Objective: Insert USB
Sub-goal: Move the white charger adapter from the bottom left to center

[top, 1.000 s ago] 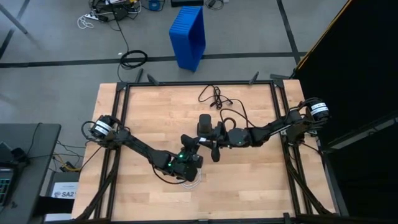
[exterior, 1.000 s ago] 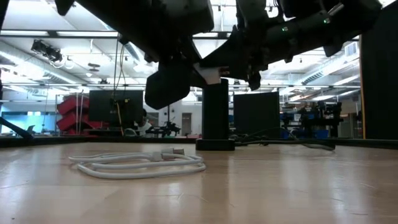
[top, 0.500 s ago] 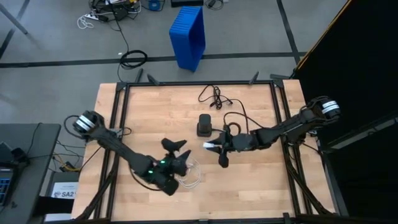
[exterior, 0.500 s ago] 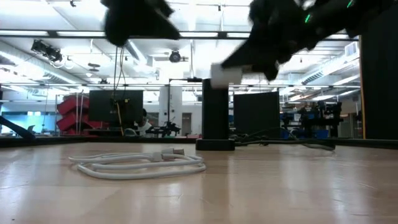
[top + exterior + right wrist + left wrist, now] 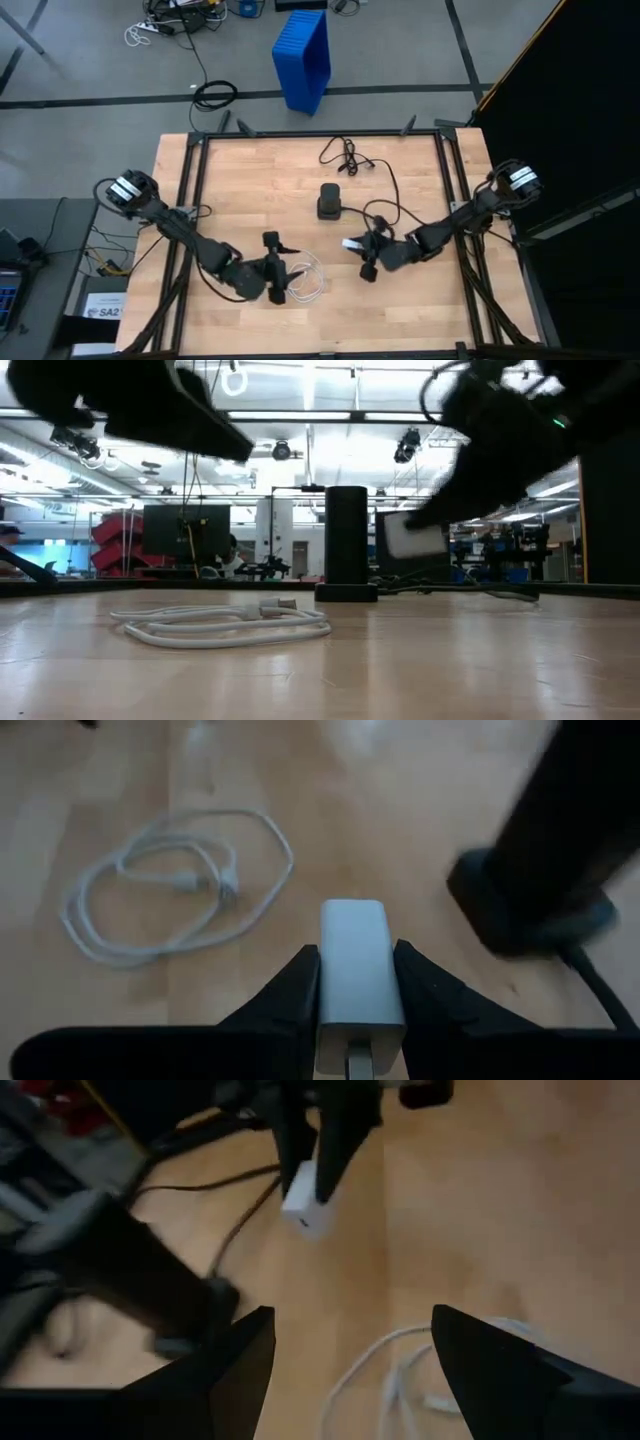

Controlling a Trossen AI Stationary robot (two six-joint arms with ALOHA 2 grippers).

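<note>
Both arms have swung away from the black box (image 5: 329, 200) since a second ago. Left gripper (image 5: 274, 270), fingers spread wide and empty, hangs just beside the USB (image 5: 305, 280), which lies coiled flat on the table (image 5: 250, 180), untouched. Right gripper (image 5: 362, 255) clamps a white adapter (image 5: 352, 965), long axis running straight out between its fingers, free end aimed toward the coil. Judged risk: a descending left gripper snags a loop rather than the plug, dragging the coil.
</note>
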